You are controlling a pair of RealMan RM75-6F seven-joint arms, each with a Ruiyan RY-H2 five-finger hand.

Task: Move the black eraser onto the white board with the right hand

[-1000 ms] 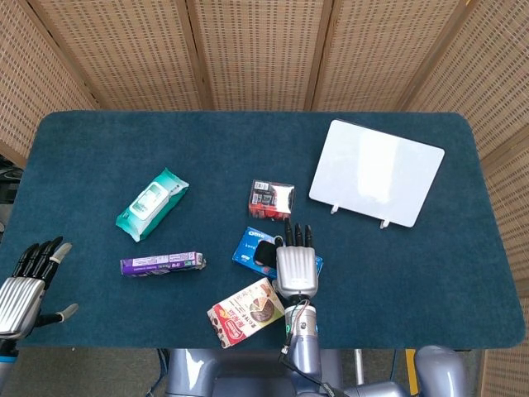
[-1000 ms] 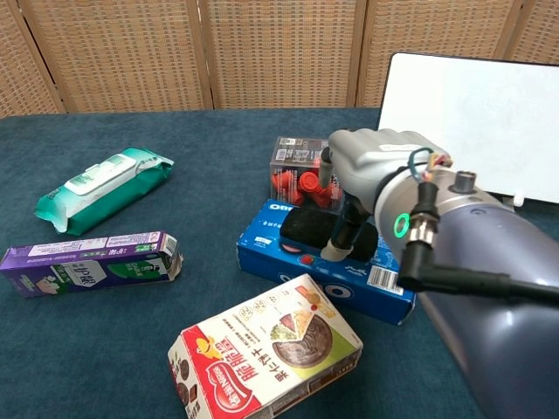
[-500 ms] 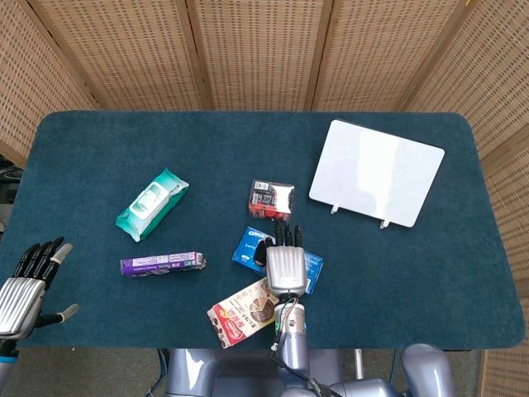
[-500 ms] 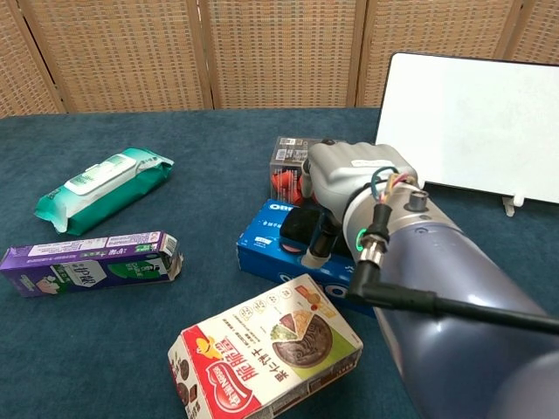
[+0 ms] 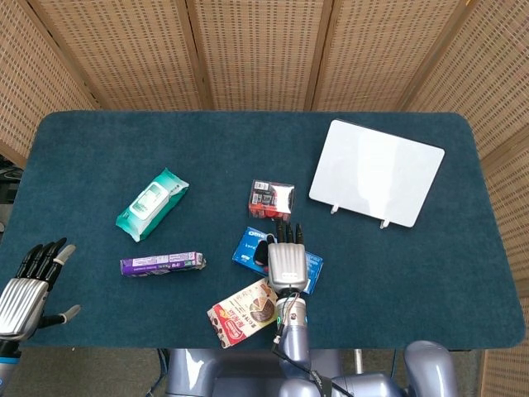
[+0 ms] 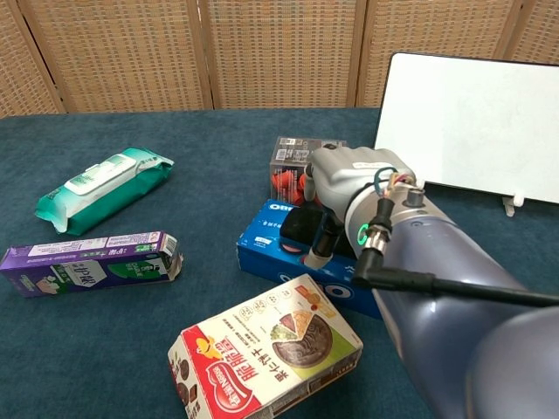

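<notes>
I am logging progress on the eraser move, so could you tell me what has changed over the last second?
The right hand has shifted slightly to the robot's left over the blue cookie box, settling onto the black eraser lying on it; a firm grip cannot be confirmed. The eraser, the white board, the left hand and the other packages have not moved.

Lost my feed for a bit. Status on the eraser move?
Right hand down over black eraser, grip not confirmed. Eraser lies on blue Oreo box, not yet on white board. Left hand open, idle at table edge.
</notes>
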